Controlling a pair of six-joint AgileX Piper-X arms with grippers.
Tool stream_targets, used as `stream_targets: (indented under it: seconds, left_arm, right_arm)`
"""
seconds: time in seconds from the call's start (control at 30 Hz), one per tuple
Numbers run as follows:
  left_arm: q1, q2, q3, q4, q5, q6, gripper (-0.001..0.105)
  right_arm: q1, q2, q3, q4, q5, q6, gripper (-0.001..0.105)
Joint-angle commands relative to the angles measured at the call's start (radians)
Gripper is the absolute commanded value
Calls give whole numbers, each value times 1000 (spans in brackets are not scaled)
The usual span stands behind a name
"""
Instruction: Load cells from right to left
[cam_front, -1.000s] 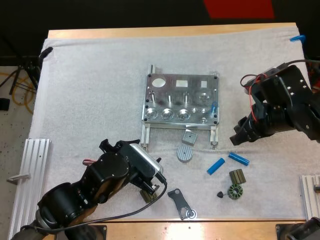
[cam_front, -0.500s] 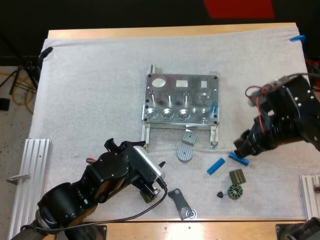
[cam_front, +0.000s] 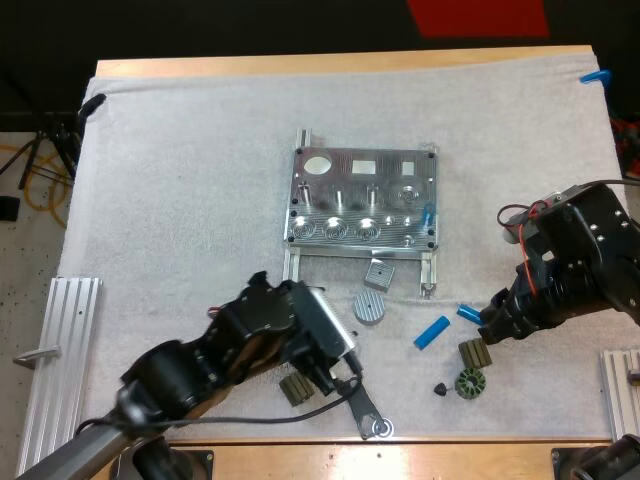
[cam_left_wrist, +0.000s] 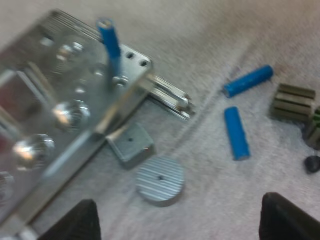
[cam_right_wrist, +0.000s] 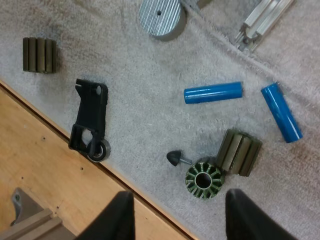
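While one blue cell (cam_front: 428, 214) stands at the fixture's (cam_front: 362, 190) right end, two loose cells (cam_front: 432, 332) lie on the mat (cam_front: 180, 180). My right hand (cam_front: 492, 322) hovers beside them, open and empty, and my left hand (cam_left_wrist: 180, 225) is open too.

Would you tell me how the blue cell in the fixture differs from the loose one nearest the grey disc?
The fixture cell stands on end in a hole; the loose cell lies flat on the mat. The fixture cell is at the fixture's right end; the loose cell lies clear of it, beside the disc. Both are bright blue cylinders.
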Motion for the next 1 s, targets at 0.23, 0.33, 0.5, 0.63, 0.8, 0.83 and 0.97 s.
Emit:
stream_targets:
  seconds: [0.23,0.33,0.5,0.63,0.8,0.83,0.97]
  left_arm:
    - [-27,139,-6,-133,49,9,65]
    - [-84,190,-6,-185,49,8,65]
    - [-153,281,-6,-220,-1,-68,65]
    - [-176,359,-6,-243,-6,-93,65]
    - [-176,423,-6,-288,-5,-159,65]
    - [-176,438,-6,-297,0,-163,65]
    - [-176,491,-37,-300,5,-163,65]
  right_arm:
    - [1,-10,-2,0,-1,-21,42]
    - [1,-10,-2,-11,-1,-21,42]
    - [1,-15,-2,-11,44,-21,42]
    - [1,-33,-2,-11,73,-21,42]
    - [1,-60,-2,-11,103,-21,42]
    - [1,-66,-2,-11,118,-21,42]
    - [1,-82,-2,-11,156,-21,42]
